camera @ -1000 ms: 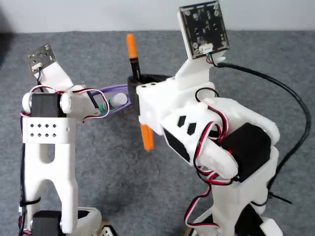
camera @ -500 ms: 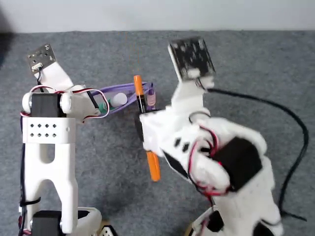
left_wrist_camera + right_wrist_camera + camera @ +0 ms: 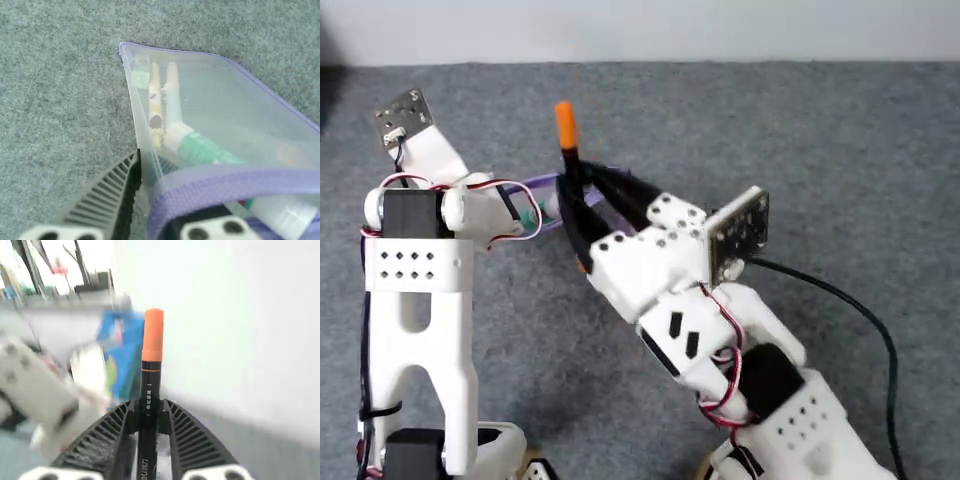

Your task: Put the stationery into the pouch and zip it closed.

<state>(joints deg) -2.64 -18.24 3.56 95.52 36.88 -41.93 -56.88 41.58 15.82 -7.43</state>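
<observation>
Both clench: right gripper [image 3: 149, 412] the seemingly light, stiff orange-capped black marker [image 3: 150, 371] mid-barrel, left gripper [image 3: 150, 177] the floppy purple-rimmed mesh pouch [image 3: 225, 115] at its lip.

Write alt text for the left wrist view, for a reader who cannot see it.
A translucent mesh pouch with purple trim lies on grey carpet, held at its open rim by the left gripper. Through the mesh show two pale pens and a white-and-green marker.
</observation>
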